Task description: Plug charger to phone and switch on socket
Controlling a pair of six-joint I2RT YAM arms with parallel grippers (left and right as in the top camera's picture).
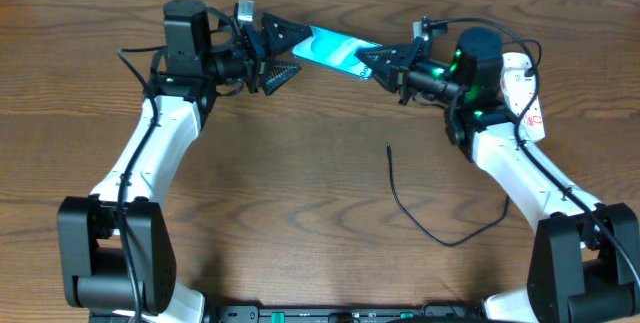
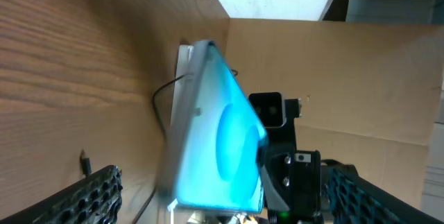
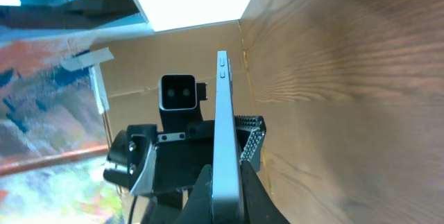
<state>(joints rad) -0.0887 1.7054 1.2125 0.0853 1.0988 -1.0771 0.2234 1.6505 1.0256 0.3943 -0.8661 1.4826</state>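
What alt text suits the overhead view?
The right gripper grips one end of the cyan phone; the open left gripper brackets the other. The black charger lies loose on the table, white socket beside the right arm.

We see the phone near the far edge of the desk. Its cyan screen is lit and faces up, and its right end is pinched in the right gripper. The charger lies loose on the desk, a curved black cable with its tip free, well apart from the phone. The white socket sits far right, partly hidden.
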